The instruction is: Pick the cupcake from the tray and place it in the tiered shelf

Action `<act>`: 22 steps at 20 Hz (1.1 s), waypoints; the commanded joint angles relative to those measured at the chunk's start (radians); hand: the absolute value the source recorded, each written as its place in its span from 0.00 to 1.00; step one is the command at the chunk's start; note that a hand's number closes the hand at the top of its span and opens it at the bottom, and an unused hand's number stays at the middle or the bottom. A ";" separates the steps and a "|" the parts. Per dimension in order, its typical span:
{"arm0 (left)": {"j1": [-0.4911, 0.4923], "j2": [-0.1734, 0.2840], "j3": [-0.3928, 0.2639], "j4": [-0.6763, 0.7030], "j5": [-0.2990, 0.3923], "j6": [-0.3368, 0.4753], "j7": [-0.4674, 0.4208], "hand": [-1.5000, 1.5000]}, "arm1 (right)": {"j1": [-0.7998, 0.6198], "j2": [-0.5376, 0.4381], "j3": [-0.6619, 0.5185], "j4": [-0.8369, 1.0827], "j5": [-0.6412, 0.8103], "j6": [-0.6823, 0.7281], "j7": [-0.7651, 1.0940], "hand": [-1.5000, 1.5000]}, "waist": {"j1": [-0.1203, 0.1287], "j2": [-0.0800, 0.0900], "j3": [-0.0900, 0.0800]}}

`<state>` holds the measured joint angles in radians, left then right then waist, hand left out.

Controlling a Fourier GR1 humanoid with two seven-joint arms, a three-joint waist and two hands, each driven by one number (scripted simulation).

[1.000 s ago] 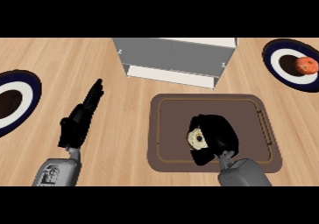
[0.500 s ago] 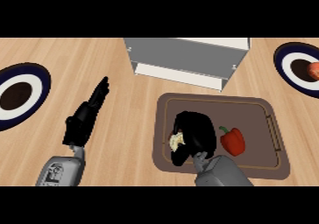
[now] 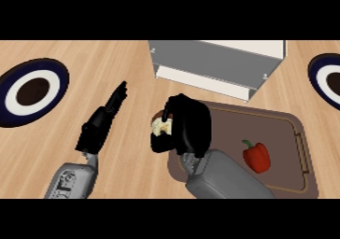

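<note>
My right hand [image 3: 187,126] is curled round the cupcake [image 3: 159,125], of which only a pale cream patch shows at the hand's left side. Hand and cupcake are over the left edge of the brown tray [image 3: 283,135], just below the grey tiered shelf [image 3: 217,63]. My left hand [image 3: 102,122] rests open on the wooden counter to the left, fingers straight and pointing up toward the shelf.
A red bell pepper [image 3: 256,156] lies on the tray's right half. A dark-rimmed plate [image 3: 31,91] with a brown centre stands at the far left. Another plate [image 3: 333,84] is cut by the right edge.
My right hand has lifted the cupcake and moved it left and up toward the shelf, uncovering the red pepper on the tray. The view has shifted. The left hand stays still.
</note>
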<state>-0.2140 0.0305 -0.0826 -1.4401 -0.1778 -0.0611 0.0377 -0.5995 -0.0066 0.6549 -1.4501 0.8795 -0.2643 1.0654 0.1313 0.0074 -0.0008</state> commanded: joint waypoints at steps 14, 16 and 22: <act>-0.032 0.003 0.015 0.053 -0.014 0.013 0.005 0.50 | -0.539 0.006 -0.060 0.165 0.213 -0.099 0.420 1.00 | -0.033 -0.019 -0.006; -0.024 0.010 0.033 0.068 0.002 0.009 -0.026 0.50 | -0.570 0.006 -0.074 0.208 0.246 -0.103 0.421 1.00 | -0.032 -0.014 -0.007; -0.027 -0.008 0.018 0.056 -0.017 0.032 -0.006 0.50 | -0.722 0.006 -0.170 0.314 0.298 -0.007 0.422 1.00 | -0.051 -0.016 -0.005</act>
<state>-0.2399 0.0339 -0.0564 -1.3918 -0.1834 -0.0427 0.0358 -1.2103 -0.0137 0.5316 -1.1960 1.1476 -0.3133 1.2427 0.0878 -0.0117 -0.0064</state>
